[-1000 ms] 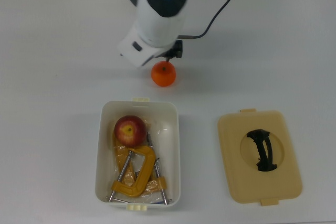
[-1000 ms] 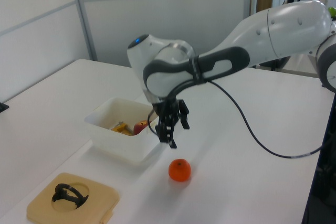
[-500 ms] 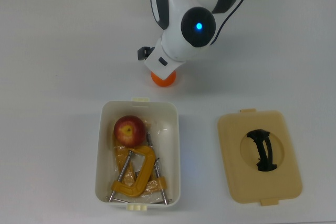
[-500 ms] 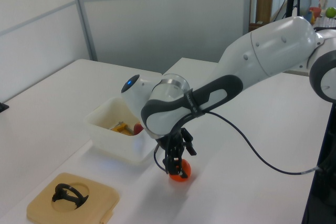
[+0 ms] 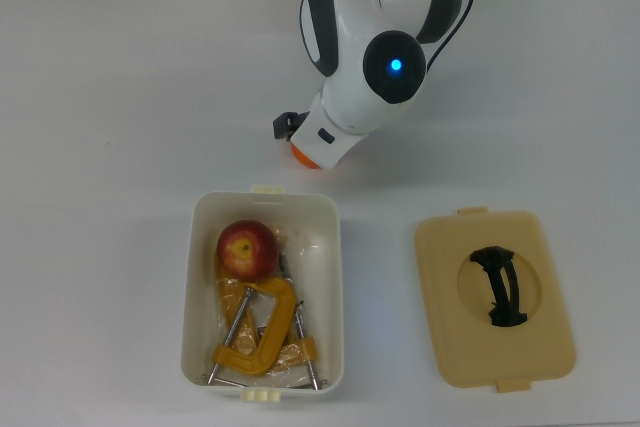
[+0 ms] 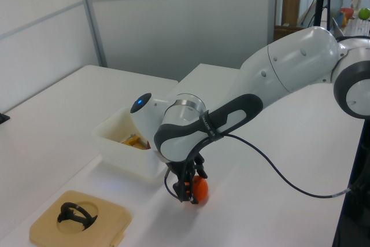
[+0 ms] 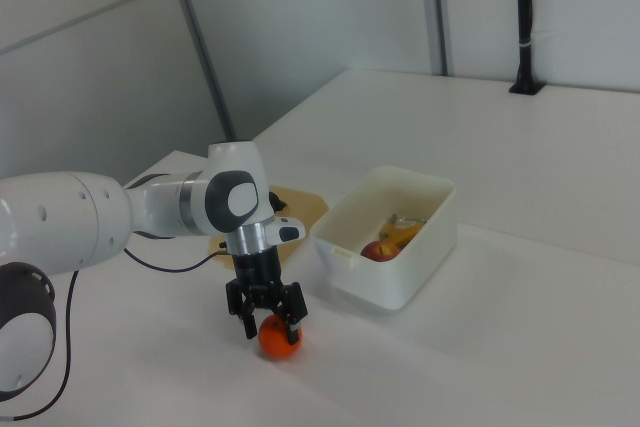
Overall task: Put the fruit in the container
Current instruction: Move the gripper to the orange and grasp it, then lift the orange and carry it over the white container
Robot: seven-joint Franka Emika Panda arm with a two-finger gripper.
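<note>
Your claw (image 7: pixel 268 319) straddles the orange (image 7: pixel 279 339) on the counter (image 5: pixel 120 97), fingers wide, not yet gripping. The tub (image 5: pixel 330 297), at 6 o'clock in the top view, already holds the apple (image 5: pixel 247 249).

Red apple (image 5: pixel 247 249) with yellowish patches sitting inside the white rectangular tub (image 5: pixel 199 297) at the top view's lower end; bright orange (image 7: pixel 279 337) on the table just outside it, mostly hidden in top view.
</note>
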